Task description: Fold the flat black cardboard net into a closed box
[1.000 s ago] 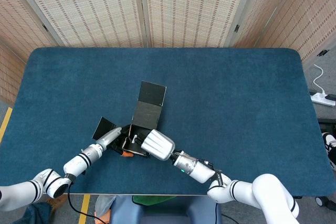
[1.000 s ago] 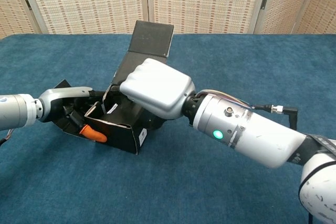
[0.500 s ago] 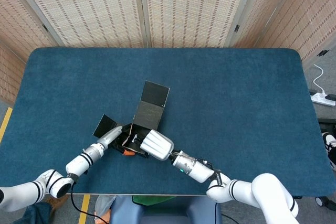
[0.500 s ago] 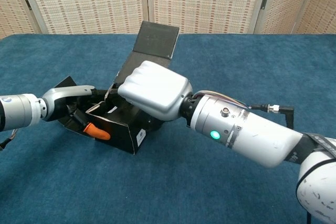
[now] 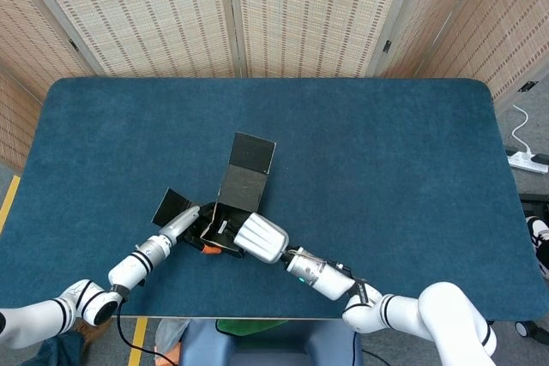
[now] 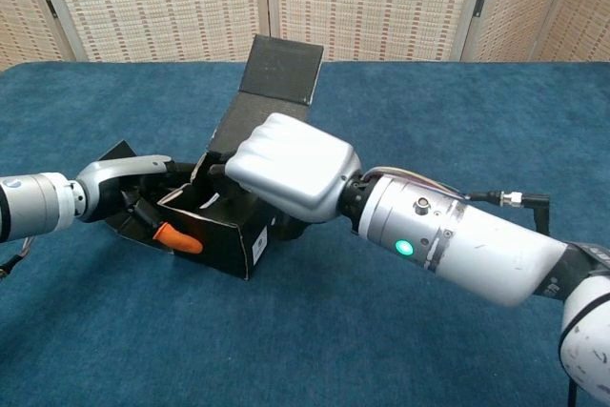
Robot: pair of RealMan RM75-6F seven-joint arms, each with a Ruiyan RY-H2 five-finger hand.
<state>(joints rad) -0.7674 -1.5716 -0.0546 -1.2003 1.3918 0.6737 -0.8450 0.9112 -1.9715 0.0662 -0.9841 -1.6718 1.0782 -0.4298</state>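
Observation:
The black cardboard box stands partly folded near the table's front edge. Its walls are up and its lid flap is raised open toward the far side. My left hand grips the box's left end beside a loose side flap. Its orange fingertip presses on the outside of the front wall. My right hand lies over the box's right wall. Its fingers curl down into the box and are mostly hidden.
The blue cloth table stretches wide to the right and far side. Folding screens stand behind it. A power strip with a cable lies on the floor off the right edge.
The box and its raised lid turned slightly to the right. My right hand shifted a little to the right along the box. Both hands stay on it.

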